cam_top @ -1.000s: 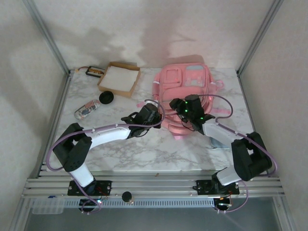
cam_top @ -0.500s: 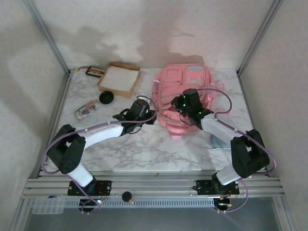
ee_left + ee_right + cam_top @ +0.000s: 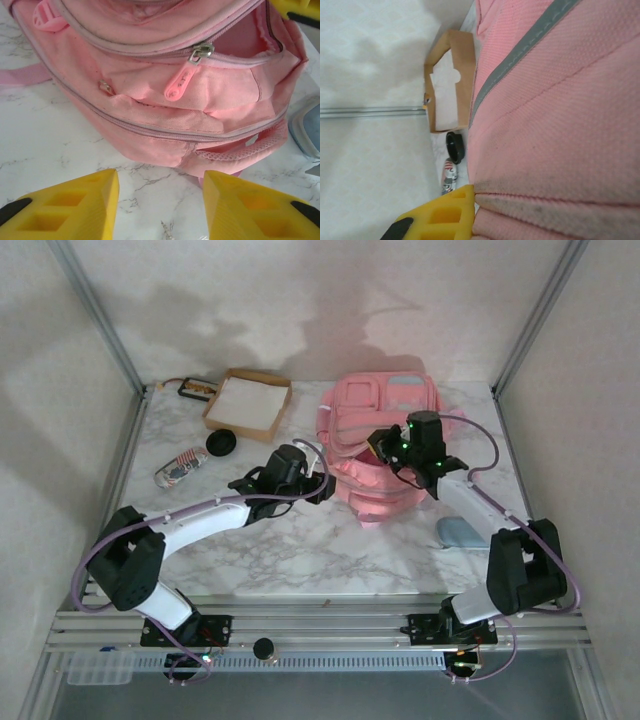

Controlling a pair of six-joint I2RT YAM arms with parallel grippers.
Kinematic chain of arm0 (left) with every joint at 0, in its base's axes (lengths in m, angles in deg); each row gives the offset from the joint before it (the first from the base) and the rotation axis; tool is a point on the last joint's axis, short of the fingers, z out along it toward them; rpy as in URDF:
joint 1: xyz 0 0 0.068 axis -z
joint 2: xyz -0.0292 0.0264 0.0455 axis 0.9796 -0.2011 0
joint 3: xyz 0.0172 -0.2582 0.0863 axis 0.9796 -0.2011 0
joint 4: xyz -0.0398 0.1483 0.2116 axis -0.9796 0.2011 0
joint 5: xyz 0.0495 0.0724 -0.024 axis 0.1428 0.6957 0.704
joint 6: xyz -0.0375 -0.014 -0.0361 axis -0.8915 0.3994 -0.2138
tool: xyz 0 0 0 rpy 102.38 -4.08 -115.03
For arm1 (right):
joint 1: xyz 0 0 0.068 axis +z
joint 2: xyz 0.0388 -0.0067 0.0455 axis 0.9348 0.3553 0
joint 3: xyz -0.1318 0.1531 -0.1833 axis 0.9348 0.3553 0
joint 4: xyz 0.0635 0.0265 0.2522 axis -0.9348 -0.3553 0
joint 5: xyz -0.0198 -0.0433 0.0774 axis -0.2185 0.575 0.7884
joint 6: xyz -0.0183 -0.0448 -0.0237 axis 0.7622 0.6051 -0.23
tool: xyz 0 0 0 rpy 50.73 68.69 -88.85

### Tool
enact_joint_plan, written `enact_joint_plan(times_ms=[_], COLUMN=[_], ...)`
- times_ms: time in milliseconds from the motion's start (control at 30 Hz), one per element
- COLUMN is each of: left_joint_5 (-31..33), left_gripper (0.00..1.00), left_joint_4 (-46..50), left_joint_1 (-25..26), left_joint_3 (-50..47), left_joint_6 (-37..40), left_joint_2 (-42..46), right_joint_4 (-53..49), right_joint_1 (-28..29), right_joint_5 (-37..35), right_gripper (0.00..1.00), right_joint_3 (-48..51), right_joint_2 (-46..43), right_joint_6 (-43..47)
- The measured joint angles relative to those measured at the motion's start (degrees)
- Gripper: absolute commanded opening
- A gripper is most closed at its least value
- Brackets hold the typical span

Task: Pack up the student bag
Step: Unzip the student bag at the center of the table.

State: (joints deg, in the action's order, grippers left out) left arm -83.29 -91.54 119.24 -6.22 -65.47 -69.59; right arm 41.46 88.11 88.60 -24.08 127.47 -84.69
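- The student bag lies flat on the marble tabletop, right of centre and toward the back, with both arms reaching in at its near end.
- In the left wrist view a zip with a pink pull tab runs across the bag's near end. The seam gapes at the right and shows pink lining.
- The left gripper sits just off the bag's near-left corner. Its yellow jaws are spread apart over bare marble and grasp nothing.
- The right gripper is over the middle of the bag, pressed close to the fabric. One yellow finger lies against the pink cloth beside a grey stripe. These jaws are clenched.
- A brown cardboard box with a white inside stands at the back left, close beside the bag.
- Near the box are a black round object and a patterned pouch.
- A pale blue object rests on the tabletop beside the right forearm.
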Motion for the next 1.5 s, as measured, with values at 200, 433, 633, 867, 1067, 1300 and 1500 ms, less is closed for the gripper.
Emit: enact_joint_plan(times_ms=[200, 433, 633, 867, 1067, 1300, 1500], left_joint_5=[-2.2, -2.7, -2.1, -2.0, -2.1, -2.1, -5.1], left_gripper=[0.50, 0.47, 0.32, 0.13, 0.01, 0.10, 0.28], left_joint_4=[-2.8, -4.2, -5.0, -6.2, -6.4, -6.4, -6.4], left_joint_1=[0.3, 1.6, 1.6, 1.4, 1.0, 0.6, 0.6], left_joint_3=[0.9, 6.3, 9.2, 9.3, 9.4, 9.4, 9.2], left_joint_6=[4.7, 9.1, 10.8, 11.0, 10.9, 10.7, 11.4], left_joint_2=[-2.3, -8.6, -12.0, -13.1, -13.6, -13.6, -13.6], right_joint_4=[-1.7, -2.5, -2.5, -2.5, -2.3, -2.1, -2.1], right_joint_1=[-0.9, -1.0, -1.3, -1.9, -2.0, -2.3, -2.3], right_joint_5=[2.5, 4.3, 5.0, 5.7, 6.1, 6.5, 6.6], right_gripper=[0.00, 0.00, 0.00, 0.00, 0.00, 0.00, 0.00], right_joint_3=[-1.4, -1.4, -1.4, -1.4, -0.9, -0.8, -0.8], right_joint_2=[-0.6, -0.9, -0.9, -1.6, -1.6, -1.8, -1.8], right_joint_6=[0.4, 0.4, 0.4, 0.4, 0.5, 1.2, 1.5])
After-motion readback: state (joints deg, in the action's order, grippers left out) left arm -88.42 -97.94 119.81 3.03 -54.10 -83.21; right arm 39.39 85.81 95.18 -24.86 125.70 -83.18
